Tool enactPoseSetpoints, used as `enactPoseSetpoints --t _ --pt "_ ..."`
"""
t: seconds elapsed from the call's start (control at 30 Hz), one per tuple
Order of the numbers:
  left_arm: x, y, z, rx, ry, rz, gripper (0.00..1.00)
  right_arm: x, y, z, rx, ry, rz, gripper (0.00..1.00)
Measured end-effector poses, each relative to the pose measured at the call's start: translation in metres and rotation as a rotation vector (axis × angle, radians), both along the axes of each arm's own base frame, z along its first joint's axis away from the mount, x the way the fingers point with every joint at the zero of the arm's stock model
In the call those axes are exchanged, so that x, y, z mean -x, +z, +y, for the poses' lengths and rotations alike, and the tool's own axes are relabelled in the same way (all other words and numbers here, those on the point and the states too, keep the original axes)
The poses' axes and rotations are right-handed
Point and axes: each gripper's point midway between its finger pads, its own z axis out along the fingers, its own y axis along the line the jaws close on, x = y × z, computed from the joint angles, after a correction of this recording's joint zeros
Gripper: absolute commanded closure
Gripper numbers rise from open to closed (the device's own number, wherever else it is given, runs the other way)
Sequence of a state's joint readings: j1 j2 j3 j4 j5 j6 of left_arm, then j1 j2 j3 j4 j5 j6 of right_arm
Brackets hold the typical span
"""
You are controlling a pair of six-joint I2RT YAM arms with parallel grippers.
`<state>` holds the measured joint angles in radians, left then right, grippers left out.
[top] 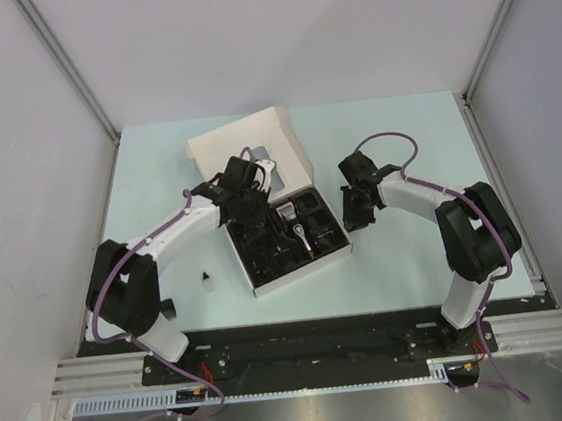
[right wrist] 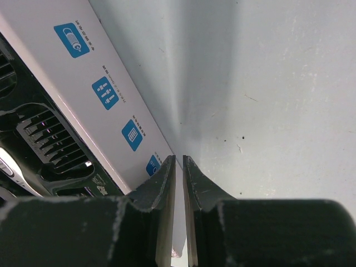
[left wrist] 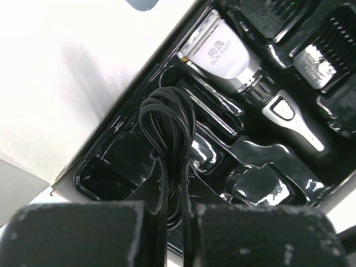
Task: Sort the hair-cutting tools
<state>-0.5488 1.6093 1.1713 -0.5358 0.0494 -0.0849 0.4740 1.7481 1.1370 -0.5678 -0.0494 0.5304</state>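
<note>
Top external view is showing the left gripper (top: 249, 198) hanging over the 11 o'clock corner of the black tray (top: 266, 257) inside the white box (top: 298, 272). In the left wrist view its fingers (left wrist: 153, 222) are clamping the coiled black cable (left wrist: 167, 119). The clipper (left wrist: 245, 83) is lying in the tray at 2 o'clock from the cable, with the comb guards (left wrist: 334, 39) sitting beyond it. The right gripper (top: 354, 218) is resting at 3 o'clock of the box, just beside its wall, tips nearly together and gripping nothing. A small bottle (top: 208, 281) is standing on the table (top: 394, 138) at 8 o'clock.
</note>
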Motion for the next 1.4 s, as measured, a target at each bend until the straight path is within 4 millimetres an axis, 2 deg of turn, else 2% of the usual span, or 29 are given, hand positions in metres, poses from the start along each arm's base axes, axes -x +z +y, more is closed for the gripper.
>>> enactPoseSetpoints --t 0.1,0.23,0.4,0.5,0.6,0.63,0.73,1.0,1.13,1.2,1.3,1.4 --pt "0.0 -0.007 0.006 -0.034 0.002 -0.002 0.99 0.0 0.0 0.0 0.0 0.001 0.0 0.85" --pt "0.006 -0.018 0.016 -0.079 0.009 0.011 0.9 0.0 0.0 0.0 0.001 0.003 -0.001 0.85" --pt "0.008 -0.03 0.016 -0.096 -0.018 0.039 0.88 -0.001 0.001 -0.002 -0.001 -0.002 -0.003 0.84" --pt "0.01 -0.04 0.017 -0.113 -0.024 0.061 0.84 -0.003 0.005 -0.003 -0.007 -0.009 -0.014 0.84" --pt "0.011 -0.046 0.019 -0.125 -0.03 0.071 0.73 -0.005 0.012 -0.006 -0.015 -0.018 -0.03 0.84" --pt "0.011 -0.047 0.019 -0.126 -0.029 0.07 0.66 -0.006 0.014 -0.006 -0.019 -0.02 -0.037 0.84" --pt "0.011 -0.048 0.019 -0.128 -0.03 0.072 0.57 -0.008 0.018 -0.007 -0.025 -0.027 -0.047 0.84" --pt "0.008 -0.052 0.025 -0.16 -0.01 0.067 0.46 -0.009 0.028 -0.009 -0.039 -0.048 -0.065 0.84" --pt "0.003 -0.044 0.026 -0.163 0.001 0.041 0.4 -0.011 0.042 -0.01 -0.049 -0.059 -0.103 0.82" --pt "0.001 -0.035 0.027 -0.155 0.009 0.013 0.37 -0.012 0.051 -0.011 -0.056 -0.063 -0.13 0.78" --pt "-0.003 -0.01 0.028 -0.131 0.026 -0.052 0.35 -0.014 0.069 -0.012 -0.065 -0.066 -0.185 0.7" --pt "-0.008 0.026 0.033 -0.09 0.073 -0.149 0.32 -0.014 0.09 -0.009 -0.085 -0.056 -0.253 0.6"
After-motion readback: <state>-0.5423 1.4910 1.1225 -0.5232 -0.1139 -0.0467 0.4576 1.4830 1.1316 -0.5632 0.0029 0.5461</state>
